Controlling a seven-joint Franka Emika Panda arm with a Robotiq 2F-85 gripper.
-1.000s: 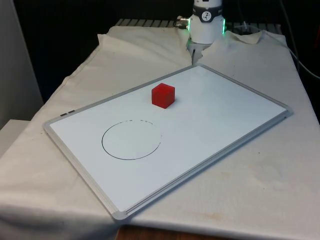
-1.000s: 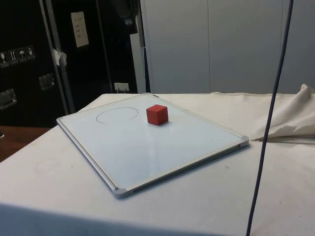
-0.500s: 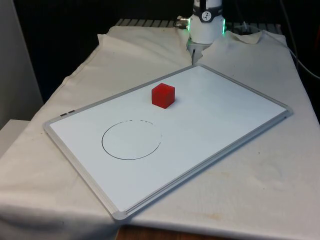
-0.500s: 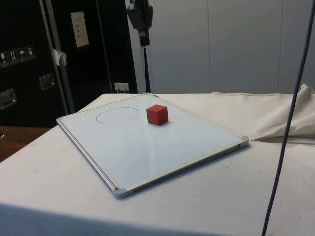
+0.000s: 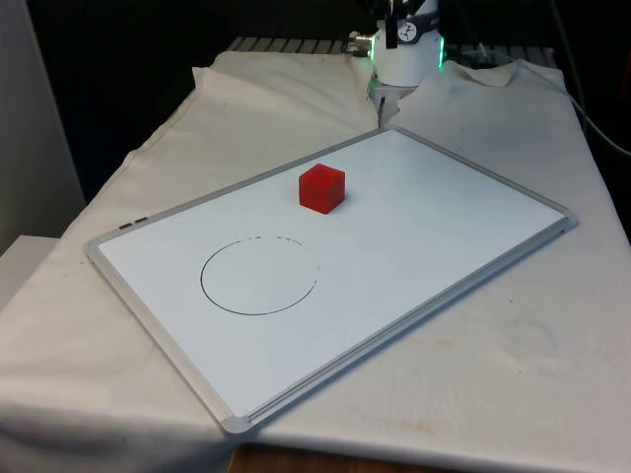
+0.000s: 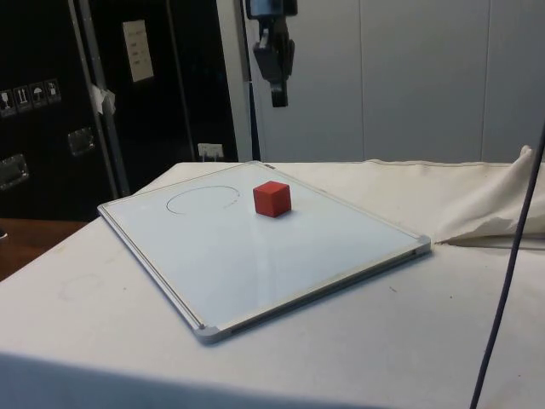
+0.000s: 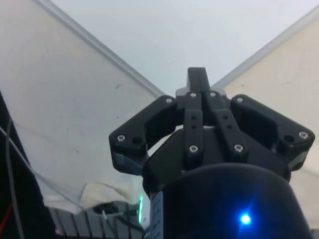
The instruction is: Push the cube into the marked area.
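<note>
One approach step: black end effector, fingers together, hangs high above small red cube; next, descend behind it, opposite the drawn circle.

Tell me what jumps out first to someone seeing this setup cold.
The red cube grabs the eye first, sitting alone on the whiteboard that lies flat on the clothed table. Next is the drawn circle on the board, nearer the front view's left and apart from the cube. In the side view, the gripper hangs high above the board, fingers together, touching nothing.
</note>
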